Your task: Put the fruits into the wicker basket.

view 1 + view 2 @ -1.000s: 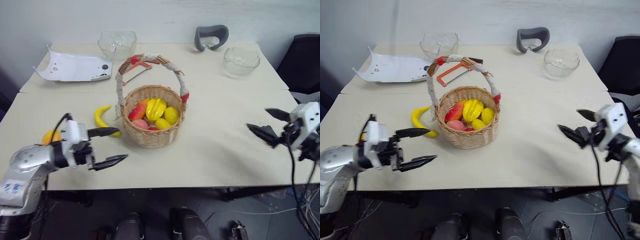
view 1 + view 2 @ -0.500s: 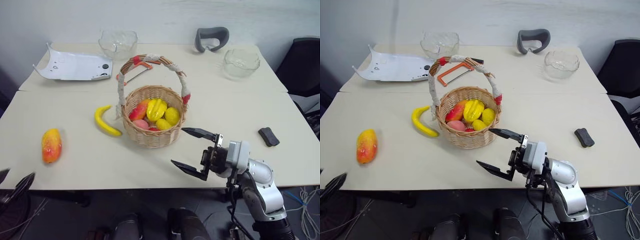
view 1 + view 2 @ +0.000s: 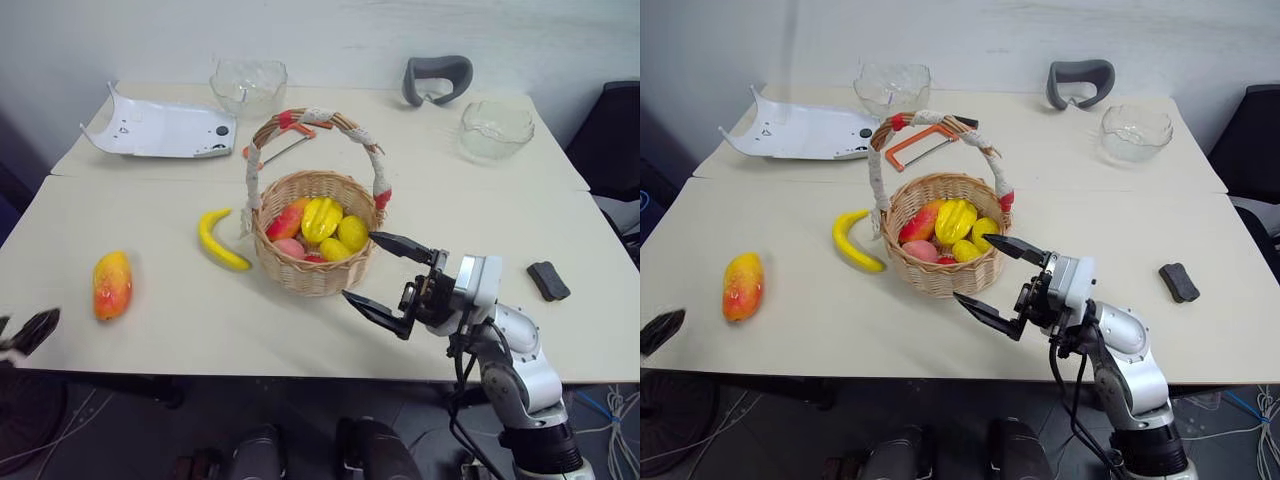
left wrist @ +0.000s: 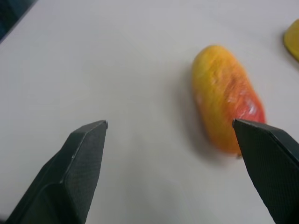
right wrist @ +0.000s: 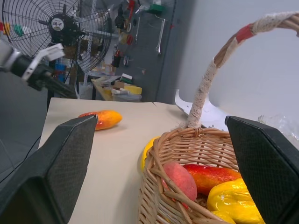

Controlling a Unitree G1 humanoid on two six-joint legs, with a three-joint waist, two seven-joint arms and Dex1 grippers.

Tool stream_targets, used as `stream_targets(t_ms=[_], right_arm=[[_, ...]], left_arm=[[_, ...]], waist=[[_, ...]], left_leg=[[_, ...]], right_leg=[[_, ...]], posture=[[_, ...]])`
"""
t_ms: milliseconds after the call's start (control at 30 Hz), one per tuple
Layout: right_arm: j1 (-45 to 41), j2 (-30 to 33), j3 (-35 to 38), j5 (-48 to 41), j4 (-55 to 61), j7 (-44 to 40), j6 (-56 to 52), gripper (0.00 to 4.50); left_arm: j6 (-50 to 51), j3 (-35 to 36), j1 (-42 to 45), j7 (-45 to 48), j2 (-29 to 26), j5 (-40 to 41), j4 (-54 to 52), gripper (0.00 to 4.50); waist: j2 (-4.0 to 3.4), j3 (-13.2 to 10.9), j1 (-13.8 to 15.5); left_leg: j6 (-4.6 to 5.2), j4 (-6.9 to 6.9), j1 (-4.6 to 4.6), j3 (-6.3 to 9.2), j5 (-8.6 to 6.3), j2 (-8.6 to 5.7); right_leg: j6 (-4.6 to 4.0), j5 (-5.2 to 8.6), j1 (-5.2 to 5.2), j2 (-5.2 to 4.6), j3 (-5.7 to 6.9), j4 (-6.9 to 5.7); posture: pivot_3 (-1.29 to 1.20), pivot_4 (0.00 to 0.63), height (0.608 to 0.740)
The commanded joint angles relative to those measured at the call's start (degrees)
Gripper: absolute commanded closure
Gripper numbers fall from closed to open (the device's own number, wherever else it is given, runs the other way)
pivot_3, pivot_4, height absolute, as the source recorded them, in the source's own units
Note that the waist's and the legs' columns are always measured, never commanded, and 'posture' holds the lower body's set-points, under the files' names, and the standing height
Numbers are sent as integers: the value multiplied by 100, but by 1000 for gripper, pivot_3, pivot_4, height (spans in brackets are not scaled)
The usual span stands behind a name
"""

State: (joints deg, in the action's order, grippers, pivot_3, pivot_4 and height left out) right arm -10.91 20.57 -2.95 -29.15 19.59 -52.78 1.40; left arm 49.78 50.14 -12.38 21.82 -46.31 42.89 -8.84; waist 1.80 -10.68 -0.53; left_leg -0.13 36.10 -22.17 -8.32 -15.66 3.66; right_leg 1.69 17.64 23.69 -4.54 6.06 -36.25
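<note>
The mango [image 3: 111,284] lies on the table's left side, and the banana [image 3: 220,240] lies just left of the wicker basket [image 3: 310,278]. The basket holds a starfruit, lemons and other red-orange fruit. My right gripper [image 3: 358,266] is open, empty, pointing left with its fingertips close to the basket's front right wall. In the right wrist view that gripper [image 5: 161,117] faces the basket [image 5: 163,186] side-on, with the mango [image 5: 103,119] beyond. My left gripper [image 4: 170,122] is open and empty off the table's front left edge, with the mango [image 4: 227,98] ahead of one finger.
Two glass bowls [image 3: 248,85] [image 3: 496,125], a white panel [image 3: 160,128] and a grey strap [image 3: 438,78] lie at the back. An orange hacksaw [image 3: 920,148] lies behind the basket. A small black block [image 3: 548,280] sits at the right.
My left gripper has pulled away from the basket to the table's front left edge, uncovering the mango. My right gripper has swung in from the right edge to the basket's front.
</note>
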Motion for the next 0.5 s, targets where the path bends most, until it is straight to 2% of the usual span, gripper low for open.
stream_targets(t_ms=[33,167,333,433,500], right_arm=[[-159,-94,36,-91,-119,143,-94,19],[-214,-114,25,-99,-144,164,-153,19],[-177,-85,-76,9,-113,137,-145,19],[-188,-68,-49,-7,-93,150,-170,0],[-185,-18,7,-7,-90,146,-179,0]], left_arm=[[317,-749,717,-367,-123,-303,320,0],[407,-1212,1200,-380,-65,-468,587,0],[259,-1527,1580,-275,139,-600,908,0],[132,-1642,1693,-196,210,-696,1019,629],[19,-1645,1739,-107,189,-752,1096,1222]], waist=[[-1,2,-32],[2,3,-178],[2,2,-193],[2,2,-146],[2,2,-130]], left_leg=[[-5,1,1,-1,1,-1],[3,-2,0,-7,12,2],[-8,-2,1,-8,24,4],[-35,1,2,-7,25,3],[-36,6,4,-8,28,3]], right_leg=[[0,0,2,0,0,-10],[-6,4,14,6,0,-31],[-26,16,30,9,1,-65],[-26,16,30,9,1,-70],[-25,15,29,7,-1,-76]], posture=[[0,150,740],[0,150,740],[0,150,740],[0,150,740],[0,150,740]])
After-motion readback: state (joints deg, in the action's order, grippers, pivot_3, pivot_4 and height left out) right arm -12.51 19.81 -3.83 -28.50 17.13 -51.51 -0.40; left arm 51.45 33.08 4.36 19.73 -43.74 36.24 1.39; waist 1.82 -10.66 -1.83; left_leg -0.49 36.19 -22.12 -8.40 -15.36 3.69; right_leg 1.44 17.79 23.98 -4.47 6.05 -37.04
